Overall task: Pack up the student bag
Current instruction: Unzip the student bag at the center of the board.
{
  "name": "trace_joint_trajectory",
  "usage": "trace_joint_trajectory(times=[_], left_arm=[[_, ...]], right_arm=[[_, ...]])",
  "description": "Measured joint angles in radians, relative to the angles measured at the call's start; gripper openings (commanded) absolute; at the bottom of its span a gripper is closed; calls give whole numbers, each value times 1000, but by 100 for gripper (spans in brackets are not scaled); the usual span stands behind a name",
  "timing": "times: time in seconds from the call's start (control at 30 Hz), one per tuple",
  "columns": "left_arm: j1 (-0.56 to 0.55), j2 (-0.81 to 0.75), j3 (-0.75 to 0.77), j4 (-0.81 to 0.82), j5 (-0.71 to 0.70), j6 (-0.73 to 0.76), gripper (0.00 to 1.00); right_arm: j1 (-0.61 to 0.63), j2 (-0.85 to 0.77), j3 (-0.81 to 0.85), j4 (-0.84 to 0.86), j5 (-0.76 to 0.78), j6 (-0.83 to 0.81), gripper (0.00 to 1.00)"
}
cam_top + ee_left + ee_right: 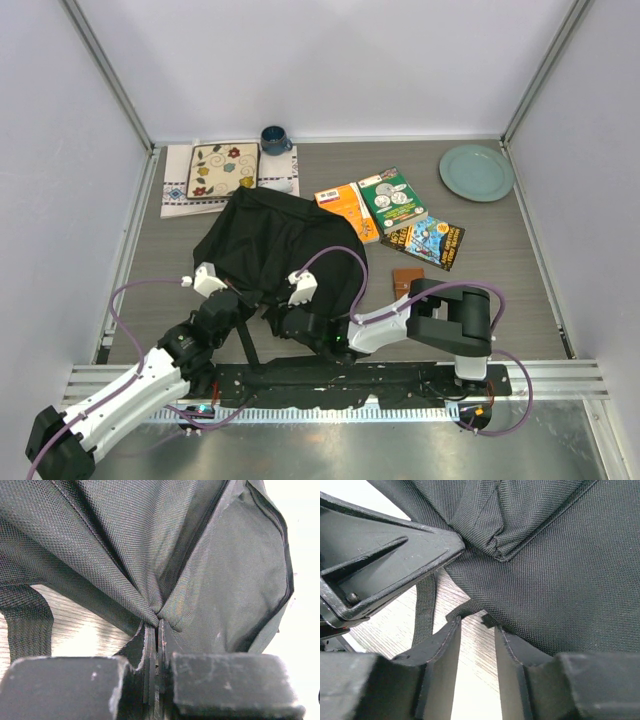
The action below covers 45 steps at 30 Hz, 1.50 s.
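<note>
The student bag [275, 240] is lying mid-table, just beyond both arms, with the left gripper [156, 626] clenching a fold of its near-left fabric. The right gripper [476, 627], fingers [442, 655] parted and grasping nothing, is facing the bag's near hem directly ahead of its tips. The bag's opening is not showing anywhere.

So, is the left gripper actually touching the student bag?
Touching. The left wrist view shows the left gripper pinched shut on a gathered fold of the student bag.
</note>
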Motion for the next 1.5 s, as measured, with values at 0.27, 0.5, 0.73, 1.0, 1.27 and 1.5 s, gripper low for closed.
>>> trace_joint_trajectory(times=[0.27,0.5,0.73,1.0,1.27,1.5], left_arm=[[0,0,0,1,2,0,0],[0,0,0,2,2,0,0],[0,-3,0,0,2,1,0],[-1,-44,13,-43,-3,2,0],[-1,-60,38,-108,-21,10,0],[-1,-58,56,-163,-37,11,0]], right_arm=[[-4,8,2,1,17,7,28],[-6,8,2,-8,44,17,1],[-6,3,-6,-40,63,37,1],[-6,-123,-115,-76,34,33,1],[-7,-214,-176,-140,0,30,1],[-7,-363,-231,-268,-18,2,0]])
